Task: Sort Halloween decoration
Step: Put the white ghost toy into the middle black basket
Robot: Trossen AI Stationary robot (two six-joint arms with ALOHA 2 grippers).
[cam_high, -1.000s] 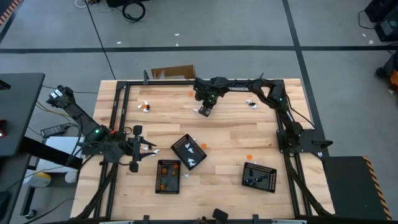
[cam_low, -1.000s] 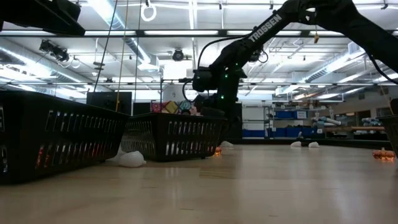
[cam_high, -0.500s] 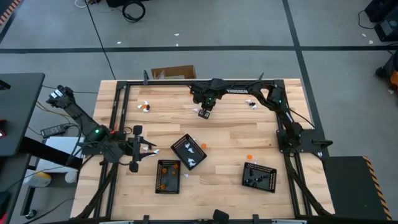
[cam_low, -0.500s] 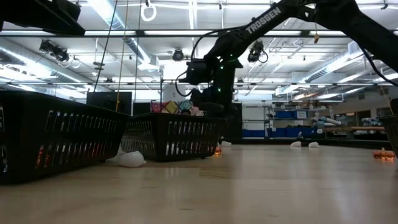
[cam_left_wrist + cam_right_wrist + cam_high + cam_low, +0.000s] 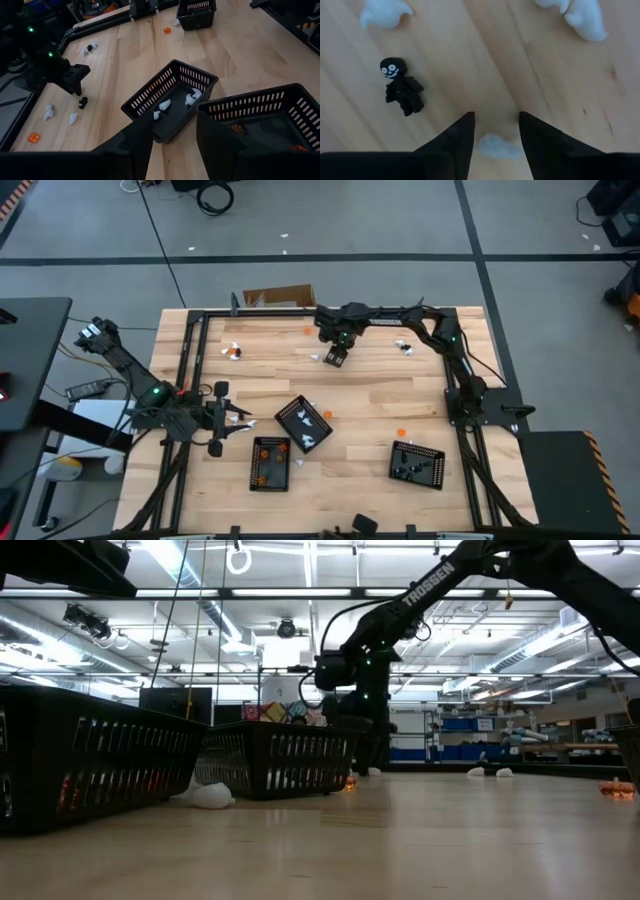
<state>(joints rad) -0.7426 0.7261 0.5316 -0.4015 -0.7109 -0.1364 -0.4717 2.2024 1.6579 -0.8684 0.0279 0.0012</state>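
- We see the wooden worktop (image 5: 360, 400) bounded by a black frame on all sides; the widest bare stretch lies in the centre right of the high view.
- The right gripper (image 5: 334, 357) hangs over the upper middle of the worktop; in the right wrist view its fingers (image 5: 455, 137) stand spread, with a white piece (image 5: 497, 146) on the wood between them, not pinched.
- Just beside it we see a black skeleton figure (image 5: 402, 90) and more white pieces (image 5: 582, 17) toward that view's corners.
- The left gripper (image 5: 240, 421) waits at the left edge, fingers spread and holding nothing, facing the white-piece tray (image 5: 303, 423).
- Three black trays sit in the lower half: that one at centre, the orange-piece tray (image 5: 270, 463) just below it, and the black-piece tray (image 5: 417, 463) at lower right, well apart.
- Loose pieces: an orange one (image 5: 401, 432) at centre right, a small cluster (image 5: 232, 351) at upper left, another (image 5: 404, 345) at upper right.
- Beyond the worktop we see grey floor with dark tape lines and a cardboard box (image 5: 278, 297).
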